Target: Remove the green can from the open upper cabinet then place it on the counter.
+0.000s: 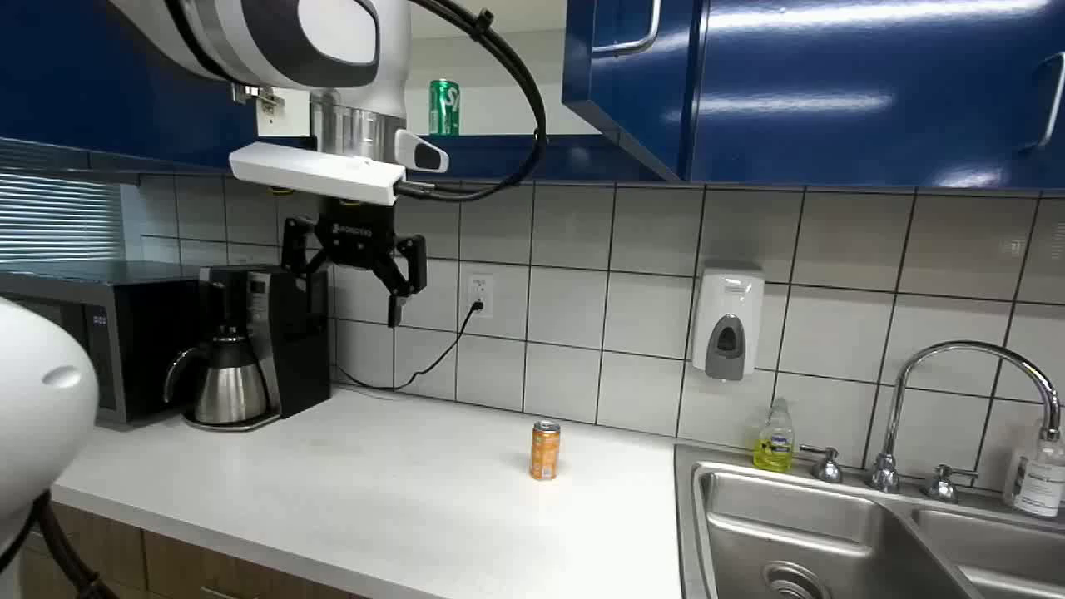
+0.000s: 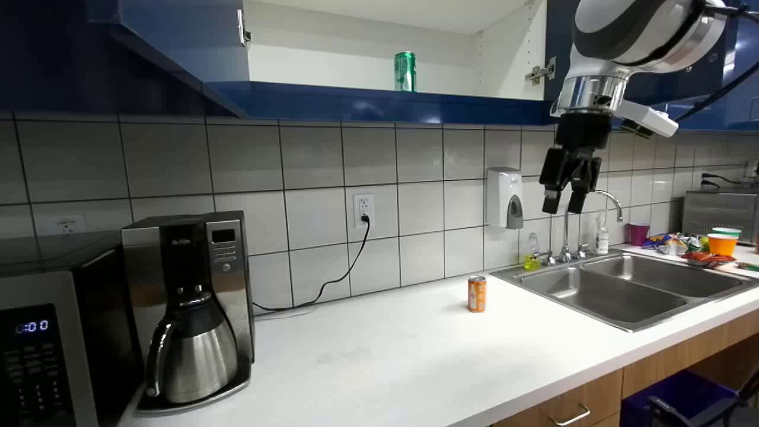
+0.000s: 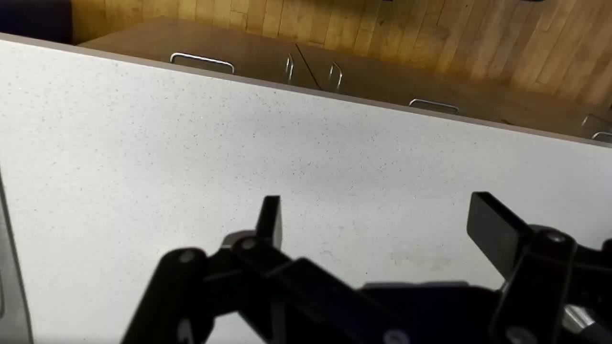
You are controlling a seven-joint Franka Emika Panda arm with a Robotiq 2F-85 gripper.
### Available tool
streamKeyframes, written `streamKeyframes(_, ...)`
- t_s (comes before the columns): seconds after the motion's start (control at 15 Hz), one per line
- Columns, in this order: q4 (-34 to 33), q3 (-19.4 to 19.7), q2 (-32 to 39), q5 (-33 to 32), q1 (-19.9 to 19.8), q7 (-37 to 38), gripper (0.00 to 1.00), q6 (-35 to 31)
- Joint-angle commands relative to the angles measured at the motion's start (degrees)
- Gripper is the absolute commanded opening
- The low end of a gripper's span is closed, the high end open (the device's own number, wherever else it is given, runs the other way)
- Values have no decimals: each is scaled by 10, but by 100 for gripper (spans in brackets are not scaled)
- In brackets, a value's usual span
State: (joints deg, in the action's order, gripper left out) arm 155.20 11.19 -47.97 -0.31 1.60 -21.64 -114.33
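The green can (image 1: 444,107) stands upright in the open upper cabinet (image 1: 532,158). In an exterior view the green can (image 2: 405,72) is near the front edge of the cabinet floor, above the blue rail of the upper cabinet (image 2: 332,99). My gripper (image 1: 354,308) points down, below the cabinet and above the counter (image 1: 399,491). The gripper (image 2: 563,204) is apart from the can. In the wrist view the gripper (image 3: 376,210) is open and empty, with the speckled counter (image 3: 306,138) beneath it. The can is out of the wrist view.
An orange-brown can (image 1: 545,450) stands on the counter near the sink (image 1: 691,516). A coffee maker (image 2: 234,249) and a microwave (image 2: 89,332) stand at one end. Blue cabinet doors (image 1: 636,91) swing out on both sides of the opening. A soap dispenser (image 1: 729,324) hangs on the tiles.
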Motion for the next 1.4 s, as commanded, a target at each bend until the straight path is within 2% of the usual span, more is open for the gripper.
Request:
streamKeyframes(0.0,-1,-2,1,1,-1,-1,100,1)
streamKeyframes(0.67,-12,-13,5,0,6,1,100,-8)
streamKeyframes(1.33,-98,-38,8,8,38,8,100,-44)
